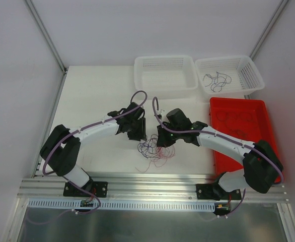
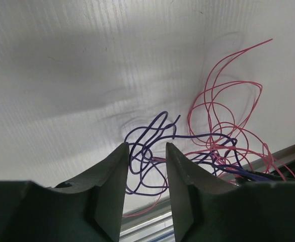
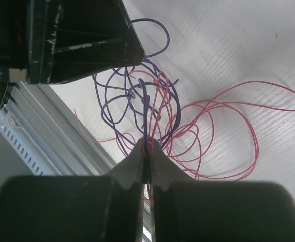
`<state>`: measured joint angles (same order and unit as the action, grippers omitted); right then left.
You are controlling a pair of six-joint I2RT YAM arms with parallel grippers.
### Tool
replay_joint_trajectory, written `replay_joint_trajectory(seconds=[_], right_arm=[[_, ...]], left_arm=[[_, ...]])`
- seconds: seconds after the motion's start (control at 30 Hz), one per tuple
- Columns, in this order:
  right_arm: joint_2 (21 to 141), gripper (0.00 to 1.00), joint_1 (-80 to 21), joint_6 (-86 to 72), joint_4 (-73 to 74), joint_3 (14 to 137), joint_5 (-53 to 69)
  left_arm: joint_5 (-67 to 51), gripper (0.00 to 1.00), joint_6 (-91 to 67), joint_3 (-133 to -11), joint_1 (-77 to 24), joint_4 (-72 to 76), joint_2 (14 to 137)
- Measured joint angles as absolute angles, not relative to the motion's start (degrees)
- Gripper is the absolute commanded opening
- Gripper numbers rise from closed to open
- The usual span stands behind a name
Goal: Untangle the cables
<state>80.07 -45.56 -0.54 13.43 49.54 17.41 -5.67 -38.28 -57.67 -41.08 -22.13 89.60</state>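
1. Left gripper (image 2: pixel 146 148): dark, wedge-shaped fingers standing partly apart. Purple loops lie in the gap and the fingers are not pressed on them.
2. Right gripper (image 3: pixel 148 146): fingers closed tip to tip, pinching purple and red strands of the cables (image 3: pixel 152 106).
3. Cables, main tangle (image 1: pixel 155 150): hair-thin purple and red wire in loose loops and curls. It lies on the table between the two grippers, near the front rail (image 1: pixel 152 184). The red strands spread wider than the purple ones.
4. White basket, left (image 1: pixel 165 58): perforated plastic, rectangular, at the far edge of the table.
5. White basket, right (image 1: pixel 251 75): same make, just beside the first. It holds a few curled dark wires (image 1: pixel 217 79).
6. Red tray (image 1: pixel 238 101): smooth plastic with a shallow rim, on the right side. Faint red loops (image 1: pixel 233 117) lie on its floor.
7. Table (image 1: pixel 97 96): white, matte, finely ribbed.
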Motion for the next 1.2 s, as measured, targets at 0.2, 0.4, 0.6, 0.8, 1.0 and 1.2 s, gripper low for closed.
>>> replay_joint_trajectory(seconds=[0.2, 0.4, 0.6, 0.8, 1.0, 1.2], right_arm=[[79.4, 0.01, -45.6, 0.2, 13.5, 49.5, 17.4], [79.4, 0.01, -45.6, 1.2, 14.7, 49.5, 14.8], [79.4, 0.01, -44.4, 1.5, 17.8, 49.5, 10.0], [78.5, 0.01, -40.6, 0.1, 15.5, 49.1, 9.5], [77.6, 0.01, -38.5, -2.0, 11.8, 49.8, 11.8], [76.8, 0.15, -37.6, -3.6, 9.2, 50.8, 14.3]], left_arm=[[-5.0, 0.00, -38.5, -57.7, -41.3, -22.1, 90.9], [-0.7, 0.00, -36.8, -57.6, -41.1, -22.6, 89.1], [1.0, 0.00, -34.7, -57.3, -32.2, -24.6, 76.1], [-1.6, 0.00, -33.1, -58.1, -19.6, -28.6, 63.6], [-5.1, 0.00, -30.0, -63.0, -15.6, -35.7, 61.8], [-5.8, 0.00, -27.7, -69.5, -11.6, -41.7, 61.8]])
